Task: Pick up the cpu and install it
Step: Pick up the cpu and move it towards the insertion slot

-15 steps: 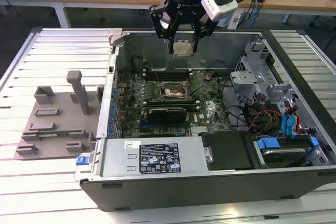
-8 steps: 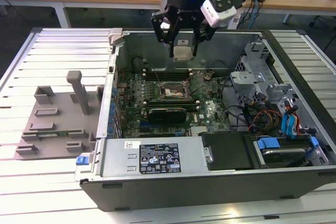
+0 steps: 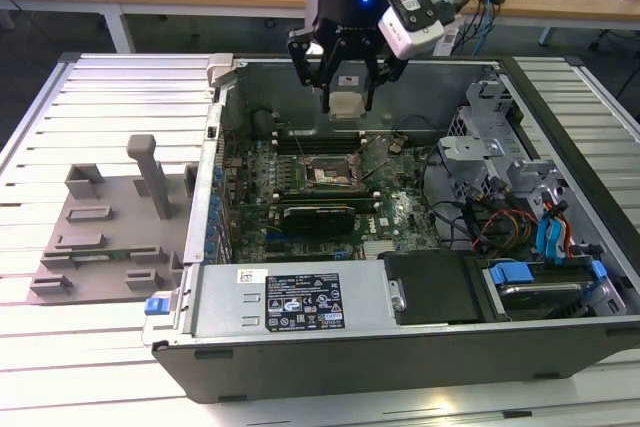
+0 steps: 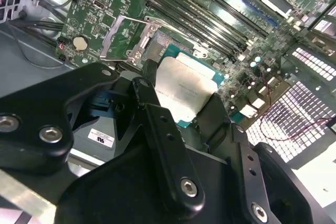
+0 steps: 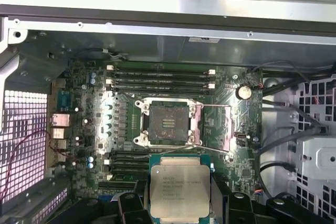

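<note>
Our gripper [image 4: 184, 98] pinches the cpu [image 4: 181, 85] by two opposite edges, in the air over the motherboard [image 5: 89, 129], near the open socket [image 5: 168, 123]. We judge it light, rigid, slick-topped and probably fragile underneath; its edges suit gripping.

Bright overhead lighting. Glare washes the cpu [image 4: 184, 90] plate and the counter [image 3: 110, 77] slats; computer case [image 3: 400, 342] interior sits shadowed.

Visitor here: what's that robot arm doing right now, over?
Status: gripper shut on the cpu, held above the motherboard. Below, socket uncovered and bare. Nothing seen between them.
</note>
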{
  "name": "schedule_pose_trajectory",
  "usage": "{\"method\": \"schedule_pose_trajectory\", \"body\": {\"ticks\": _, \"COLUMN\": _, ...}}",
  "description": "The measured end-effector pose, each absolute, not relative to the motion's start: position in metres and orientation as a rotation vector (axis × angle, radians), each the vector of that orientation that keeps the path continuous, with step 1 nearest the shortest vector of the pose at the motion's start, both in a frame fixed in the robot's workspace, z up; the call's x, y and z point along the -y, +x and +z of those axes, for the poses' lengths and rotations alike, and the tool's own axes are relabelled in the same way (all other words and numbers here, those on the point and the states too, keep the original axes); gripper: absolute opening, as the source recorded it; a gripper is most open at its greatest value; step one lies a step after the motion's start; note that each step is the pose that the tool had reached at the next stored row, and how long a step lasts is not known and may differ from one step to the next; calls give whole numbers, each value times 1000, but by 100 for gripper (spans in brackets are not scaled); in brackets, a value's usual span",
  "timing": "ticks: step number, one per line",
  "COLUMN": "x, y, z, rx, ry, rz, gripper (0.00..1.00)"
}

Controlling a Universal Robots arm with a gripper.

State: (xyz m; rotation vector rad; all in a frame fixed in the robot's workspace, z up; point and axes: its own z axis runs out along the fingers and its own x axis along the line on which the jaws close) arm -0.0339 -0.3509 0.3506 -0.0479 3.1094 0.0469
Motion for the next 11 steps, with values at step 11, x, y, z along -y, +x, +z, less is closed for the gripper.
{"method": "schedule_pose_trajectory", "body": {"ticks": 11, "x": 350, "y": -34, "z": 335, "rx": -3109, "ry": -48, "rz": 47, "gripper": 55}}
